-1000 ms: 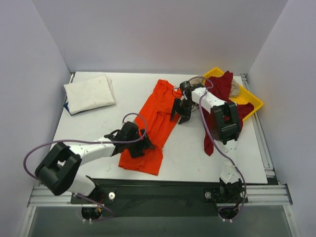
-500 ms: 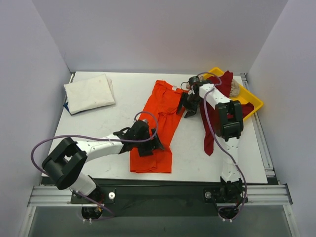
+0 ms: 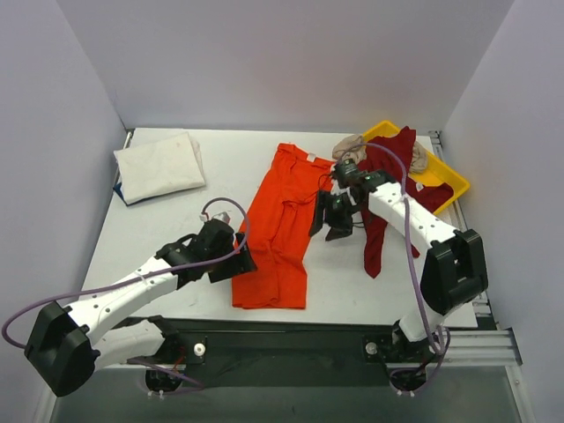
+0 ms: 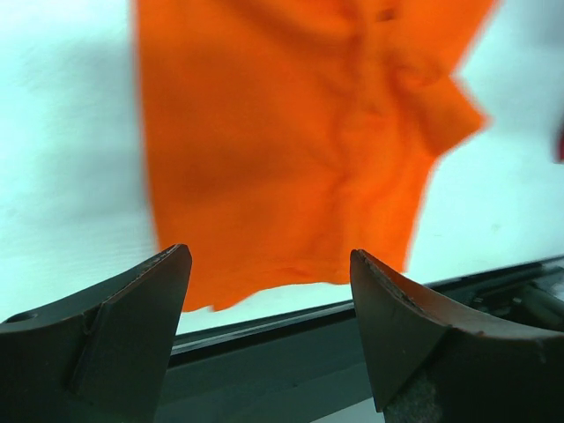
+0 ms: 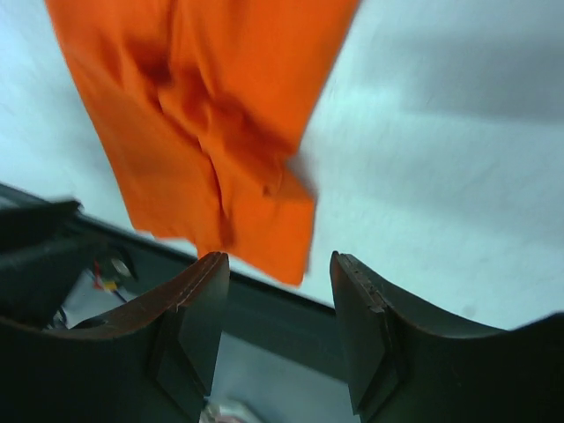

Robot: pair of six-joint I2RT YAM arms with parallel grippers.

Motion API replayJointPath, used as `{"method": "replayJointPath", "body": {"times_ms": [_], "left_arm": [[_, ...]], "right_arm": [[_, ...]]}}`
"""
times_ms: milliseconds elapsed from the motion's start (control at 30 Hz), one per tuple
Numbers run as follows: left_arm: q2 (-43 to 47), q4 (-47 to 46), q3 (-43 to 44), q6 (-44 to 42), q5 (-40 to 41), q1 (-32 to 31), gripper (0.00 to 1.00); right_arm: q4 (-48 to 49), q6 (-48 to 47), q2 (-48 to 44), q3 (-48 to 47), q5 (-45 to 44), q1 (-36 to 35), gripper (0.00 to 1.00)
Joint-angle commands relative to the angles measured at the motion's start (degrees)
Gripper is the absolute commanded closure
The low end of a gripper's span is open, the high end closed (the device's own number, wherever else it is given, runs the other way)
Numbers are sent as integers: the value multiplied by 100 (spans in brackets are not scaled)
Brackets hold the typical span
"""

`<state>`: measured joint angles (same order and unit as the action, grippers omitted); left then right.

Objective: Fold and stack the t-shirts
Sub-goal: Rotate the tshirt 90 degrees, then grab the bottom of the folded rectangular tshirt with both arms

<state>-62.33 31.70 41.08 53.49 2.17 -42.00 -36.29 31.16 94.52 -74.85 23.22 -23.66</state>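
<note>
I find white t-shirt (image 3: 159,166) folded, orange t-shirt (image 3: 280,233) part-folded, dark red t-shirt (image 3: 394,152) and beige t-shirt (image 3: 351,143) pending. Left end effector (image 4: 269,264) and right end effector (image 5: 278,264) both spread, empty.

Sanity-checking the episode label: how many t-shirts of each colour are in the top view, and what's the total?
Orange t-shirt, spread flat mid-table: 1
White/cream t-shirt, folded at far left: 1
Dark red t-shirt, draped from the yellow tray onto the table: 1
Beige t-shirt, bunched at the tray, mostly hidden: 1
Total: 4 t-shirts
</note>
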Motion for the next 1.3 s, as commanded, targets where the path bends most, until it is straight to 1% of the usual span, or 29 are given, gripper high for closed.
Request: {"method": "replayJointPath", "body": {"times_ms": [0, 67, 100, 200, 300, 433, 633, 1000, 1133, 1167, 1267], "left_arm": [[115, 504, -424, -67, -217, 288, 16], [220, 390, -565, -58, -506, 429, 17], [247, 346, -636, -24, -586, 455, 17], [282, 91, -969, 64, -928, 482, 18], [361, -234, -1286, 187, -1200, 482, 18], [432, -375, -1497, 249, -1360, 500, 18], [414, -569, -1647, 328, -1474, 500, 18], [379, -428, -1726, 346, -1501, 500, 22], [326, -472, -1761, 381, -1501, 482, 23], [318, -472, -1770, 381, -1492, 473, 26], [291, -463, -1788, 398, -1492, 482, 31]], "right_arm": [[-352, 521, -319, 795, -169, -682, 50], [-352, 689, -504, 1181, -256, -1025, 52], [-343, 760, -531, 1305, -379, -1305, 55], [-291, 1006, -505, 1675, -494, -1667, 60], [-159, 1173, -443, 1885, -494, -1861, 63], [60, 1358, -382, 2000, -477, -2221, 64], [456, 1577, -241, 2141, -512, -2406, 66], [1036, 1824, 224, 2405, -486, -2705, 69], [1098, 1798, 313, 2457, -441, -2705, 76], [1098, 1797, 295, 2466, -441, -2705, 79], [1107, 1824, 269, 2493, -459, -2714, 82]]}}
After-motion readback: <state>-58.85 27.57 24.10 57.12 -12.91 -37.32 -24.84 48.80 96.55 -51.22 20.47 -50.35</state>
